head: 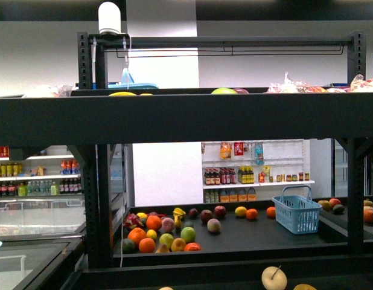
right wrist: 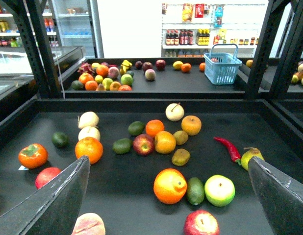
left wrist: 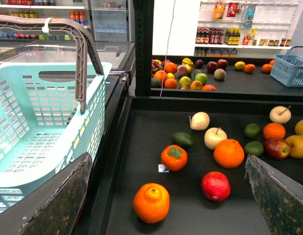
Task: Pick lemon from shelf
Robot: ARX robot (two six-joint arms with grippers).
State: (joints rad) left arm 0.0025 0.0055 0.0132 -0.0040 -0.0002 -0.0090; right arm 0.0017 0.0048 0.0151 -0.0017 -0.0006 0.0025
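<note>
The lemon [right wrist: 169, 186] is a lumpy oval fruit with a small nub, yellow shading to orange in this light. It lies on the black deck of the shelf [right wrist: 117, 200] beside a green avocado [right wrist: 195, 191]. My right gripper [right wrist: 167, 162] hangs open above the deck with the lemon in the wide gap between its fingers, touching neither. My left gripper [left wrist: 167, 157] is open over the same deck's left end, above a persimmon [left wrist: 174, 157] and a knobbed orange [left wrist: 151, 202]. The lemon does not show in the left wrist view. In the front view the shelf [head: 174, 118] fills the frame and no gripper shows.
A teal basket [left wrist: 38, 122] stands left of the deck. Around the lemon lie a green apple [right wrist: 219, 190], a red apple [right wrist: 201, 223], a peach [right wrist: 88, 224], a chilli [right wrist: 228, 148] and oranges [right wrist: 89, 149]. A farther rack holds more fruit and a blue basket [right wrist: 222, 65].
</note>
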